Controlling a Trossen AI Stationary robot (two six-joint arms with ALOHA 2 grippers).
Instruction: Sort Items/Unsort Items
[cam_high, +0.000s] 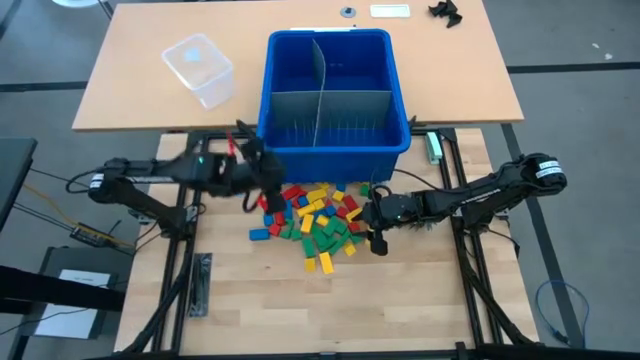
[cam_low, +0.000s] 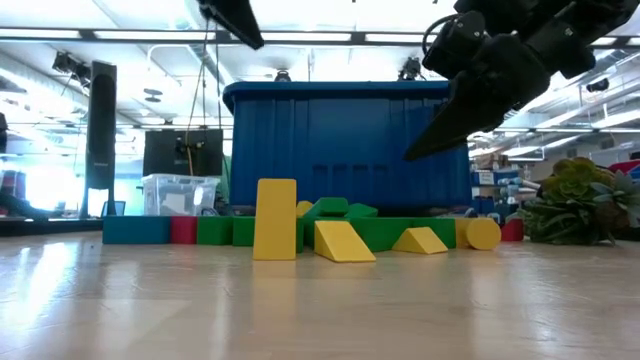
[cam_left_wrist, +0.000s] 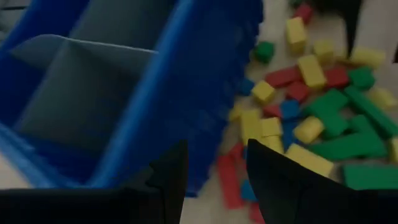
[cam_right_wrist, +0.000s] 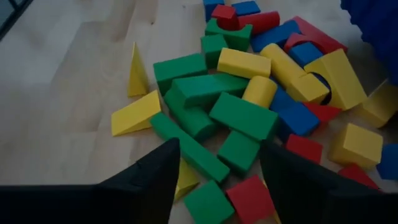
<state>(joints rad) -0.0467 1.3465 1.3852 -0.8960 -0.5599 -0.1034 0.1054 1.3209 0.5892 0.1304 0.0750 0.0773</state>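
A: Blocks (cam_high: 318, 222) in red, yellow, green and blue lie heaped on the pale wooden table (cam_high: 260, 310), just in front of the big blue bin (cam_high: 335, 92). Does either arm have one?

B: No. The right gripper (cam_right_wrist: 214, 171) hovers over the right-hand edge of the heap, jaws spread, nothing between them, green bricks showing below. The left gripper (cam_left_wrist: 214, 168) hangs at the bin's front corner, fingers apart and empty, beside the bin's front wall.

A: Inside the bin?

B: Grey divider sheets (cam_high: 322, 95) split it into compartments; I see no blocks in them.

A: And past the bin?

B: A lighter tabletop carries a clear plastic tub (cam_high: 199, 68), off to the bin's left in the overhead view. From table height, a tall yellow brick (cam_low: 276, 218) stands upright before the bin, with yellow wedges (cam_low: 344, 241) beside it and a green row behind. A leafy plant (cam_low: 580, 205) sits to the bin's right, with ceiling lights across the room beyond.
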